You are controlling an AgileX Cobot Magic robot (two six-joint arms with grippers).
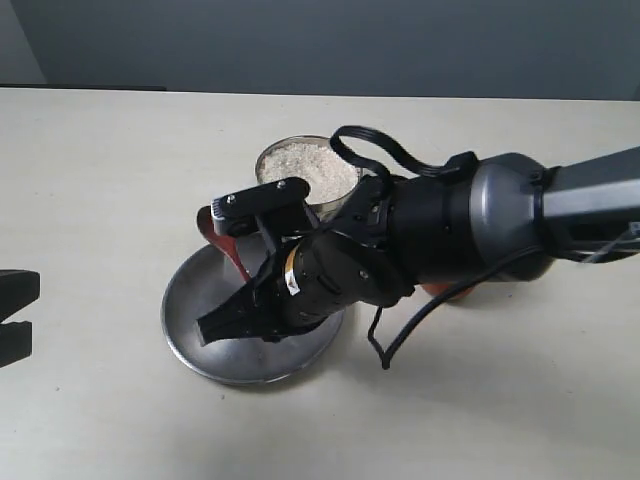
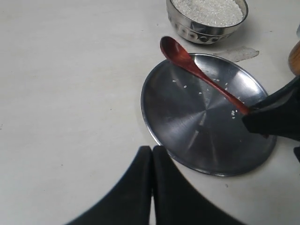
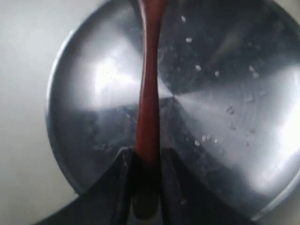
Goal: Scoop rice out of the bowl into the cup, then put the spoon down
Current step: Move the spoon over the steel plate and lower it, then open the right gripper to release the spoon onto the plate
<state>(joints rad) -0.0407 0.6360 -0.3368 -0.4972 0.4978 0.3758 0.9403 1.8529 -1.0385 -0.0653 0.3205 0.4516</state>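
Observation:
The wooden spoon (image 2: 197, 72) lies slanting across the flat steel plate (image 2: 187, 131), its oval end over the plate's rim on the bowl side. My right gripper (image 3: 147, 161) is low over the plate (image 1: 190, 300), shut on the spoon handle (image 3: 149, 93). The steel bowl (image 1: 308, 170) behind the plate is heaped with rice (image 2: 208, 10). A few loose grains (image 3: 206, 70) dot the plate. The wooden cup (image 1: 445, 292) is mostly hidden behind the right arm; only an edge (image 2: 294, 58) shows. My left gripper (image 2: 152, 157) is shut and empty, off the plate's left side (image 1: 20, 318).
The right arm's bulky wrist and black cable (image 1: 400, 330) hang over the plate's right side and the bowl's front. A wet-looking smear (image 2: 236, 54) marks the pale tabletop between bowl and plate.

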